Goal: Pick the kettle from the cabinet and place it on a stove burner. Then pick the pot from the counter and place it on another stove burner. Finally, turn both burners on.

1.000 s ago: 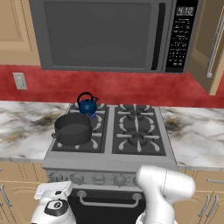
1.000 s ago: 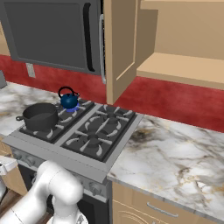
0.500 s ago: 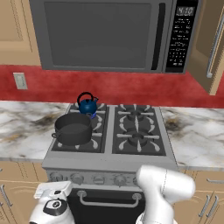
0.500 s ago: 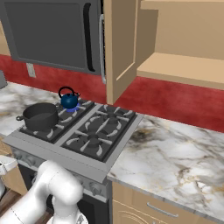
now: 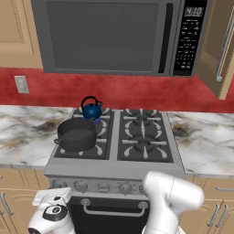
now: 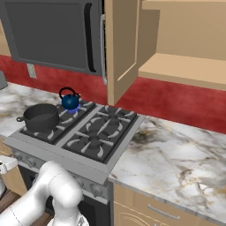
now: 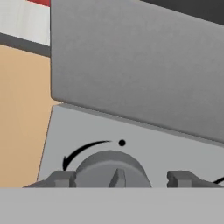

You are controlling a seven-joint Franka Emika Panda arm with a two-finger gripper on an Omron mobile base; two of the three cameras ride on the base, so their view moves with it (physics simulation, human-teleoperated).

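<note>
The blue kettle stands on the rear left stove burner. Just in front of it, the dark pot sits on the front left burner. My arm reaches down to the range's front at the lower left, its wrist below the leftmost knob. In the hand view my gripper is open, one fingertip on each side of that round grey knob, with a small gap on the right side. The cabinet hangs with its door open and its shelf bare.
The two right burners are bare. A microwave hangs over the range. Marble counter runs on both sides. Several more knobs line the front panel above the oven handle.
</note>
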